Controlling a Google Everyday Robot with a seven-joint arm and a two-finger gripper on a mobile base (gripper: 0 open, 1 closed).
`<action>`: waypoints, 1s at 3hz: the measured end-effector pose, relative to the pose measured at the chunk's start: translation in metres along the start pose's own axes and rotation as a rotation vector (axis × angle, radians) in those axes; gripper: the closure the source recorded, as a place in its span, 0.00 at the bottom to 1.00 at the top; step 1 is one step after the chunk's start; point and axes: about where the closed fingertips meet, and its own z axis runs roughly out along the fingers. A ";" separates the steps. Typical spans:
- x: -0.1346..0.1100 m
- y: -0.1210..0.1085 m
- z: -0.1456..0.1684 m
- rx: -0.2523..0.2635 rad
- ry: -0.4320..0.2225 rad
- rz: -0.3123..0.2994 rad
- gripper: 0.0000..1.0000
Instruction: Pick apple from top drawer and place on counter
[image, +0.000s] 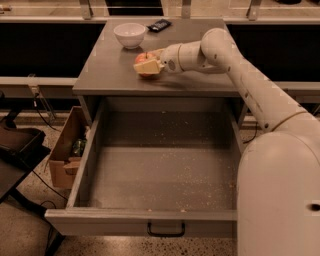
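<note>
The apple (143, 58), red with yellowish patches, is between my gripper's pale fingers (148, 68) over the left-middle of the counter (110, 70). It sits at or just above the surface; I cannot tell whether it touches. My gripper (147, 66) is opening around the apple, and the white arm reaches in from the right. The top drawer (165, 170) is pulled fully open below the counter. Its speckled floor holds nothing but crumbs, and the black handle (166, 230) is on the front panel.
A white bowl (130, 34) stands at the back left of the counter, with a small black object (159, 25) behind it. A cardboard box (67, 150) sits on the floor left of the drawer. A dark stand (15, 150) is at far left.
</note>
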 end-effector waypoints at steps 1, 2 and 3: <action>-0.005 0.000 -0.002 0.000 0.000 0.000 0.59; -0.006 0.000 -0.002 0.000 0.000 0.000 0.35; -0.006 0.000 -0.002 0.000 0.000 0.000 0.11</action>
